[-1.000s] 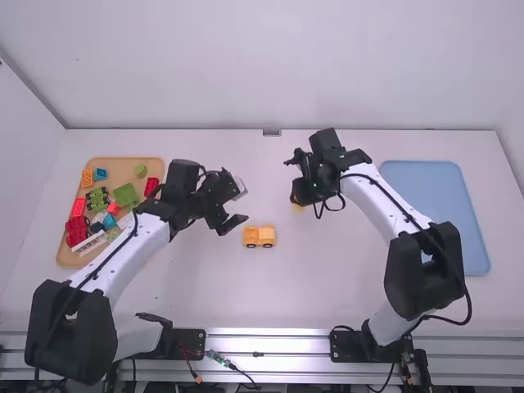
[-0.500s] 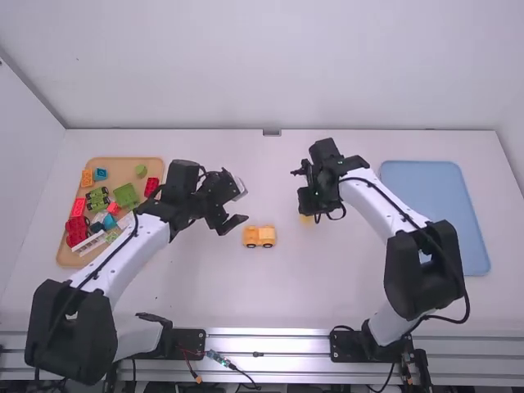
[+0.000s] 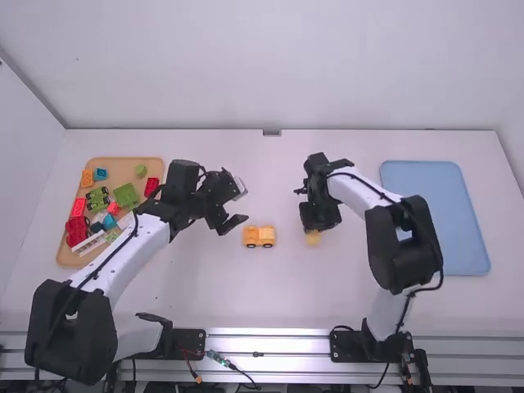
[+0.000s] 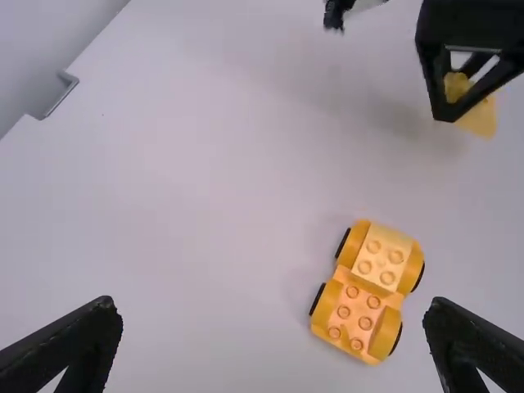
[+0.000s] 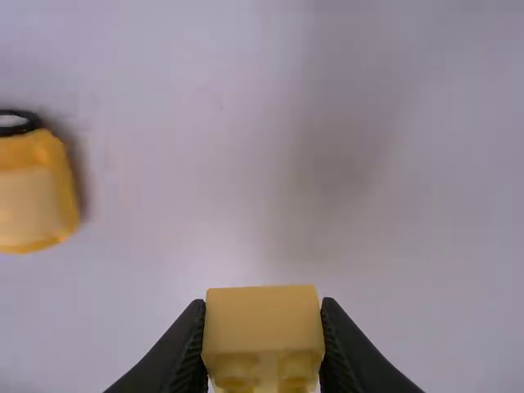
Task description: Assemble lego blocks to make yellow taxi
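No readable text, no legible labels, brands, numbers or signs

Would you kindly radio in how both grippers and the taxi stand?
Right gripper: shut on yellow block, off the table. Left gripper: open, nothing between fingers. Taxi base: wheels on table, studs bare. Nothing on the base.
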`<action>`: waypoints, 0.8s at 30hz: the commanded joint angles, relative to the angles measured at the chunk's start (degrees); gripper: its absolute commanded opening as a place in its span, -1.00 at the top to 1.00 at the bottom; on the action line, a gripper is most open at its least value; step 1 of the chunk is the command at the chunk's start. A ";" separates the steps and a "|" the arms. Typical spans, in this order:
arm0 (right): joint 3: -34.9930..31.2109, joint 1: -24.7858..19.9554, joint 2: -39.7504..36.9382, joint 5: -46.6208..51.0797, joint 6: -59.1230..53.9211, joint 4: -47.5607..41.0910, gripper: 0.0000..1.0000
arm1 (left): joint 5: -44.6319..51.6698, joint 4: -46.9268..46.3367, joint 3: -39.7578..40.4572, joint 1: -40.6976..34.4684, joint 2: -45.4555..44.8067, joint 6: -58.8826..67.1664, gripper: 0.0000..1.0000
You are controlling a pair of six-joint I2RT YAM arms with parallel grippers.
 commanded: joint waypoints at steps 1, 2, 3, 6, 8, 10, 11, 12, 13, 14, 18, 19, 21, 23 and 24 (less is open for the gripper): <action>4.02 0.00 3.27 0.35 0.13 -1.11 0.85 | 0.96 -0.40 -0.66 -0.02 -0.56 -0.48 -0.98; 4.44 0.00 4.10 0.26 -0.09 -1.09 0.87 | 0.85 -0.44 -0.66 0.04 -0.56 -0.51 -0.98; 4.72 0.00 4.89 0.31 -0.04 -1.07 0.87 | 0.87 -0.49 -0.66 0.04 -0.56 -0.51 -0.98; 5.01 0.00 6.51 0.28 -0.04 -0.42 0.87 | 0.87 -0.40 -0.66 -0.02 -0.56 -0.51 -0.98; 4.74 -0.02 6.77 0.07 0.02 0.55 0.87 | 0.85 -0.42 -0.66 0.04 -0.56 -0.48 -0.98; 4.13 0.00 6.81 0.28 0.46 1.92 0.81 | 0.85 -0.42 -0.66 0.02 -0.56 -0.51 -0.98; 3.80 0.00 6.81 0.15 0.39 2.36 0.75 | 0.85 -0.40 -0.66 0.02 -0.56 -0.48 -0.98; 3.76 0.00 6.81 0.09 0.39 2.43 0.74 | 0.85 -0.40 -0.66 0.02 -0.56 -0.48 -0.98; 3.76 0.00 6.81 0.11 0.44 2.38 0.74 | 0.85 -0.42 -0.66 0.02 -0.56 -0.48 -0.97; 3.76 0.00 6.81 0.13 0.42 2.34 0.74 | 0.85 -0.42 -0.66 0.02 -0.56 -0.51 -0.98; 3.45 0.04 6.81 1.62 3.37 3.04 0.72 | 0.85 -0.42 -0.66 0.02 -0.56 -0.48 -0.98; 2.93 0.04 6.81 2.51 4.07 3.67 0.68 | 0.85 -0.44 -0.66 0.04 -0.56 -0.48 -0.98; 1.99 0.04 6.81 2.67 4.33 3.80 0.64 | 0.83 -0.51 -0.66 0.04 -0.56 -0.48 -0.98; 1.64 0.04 6.81 2.93 5.01 3.78 0.64 | 0.87 -0.55 -0.66 0.02 -0.56 -0.48 -0.98; 1.22 0.02 6.81 3.13 5.16 3.93 0.64 | 0.87 -0.57 -0.66 0.02 -0.56 -0.51 -0.98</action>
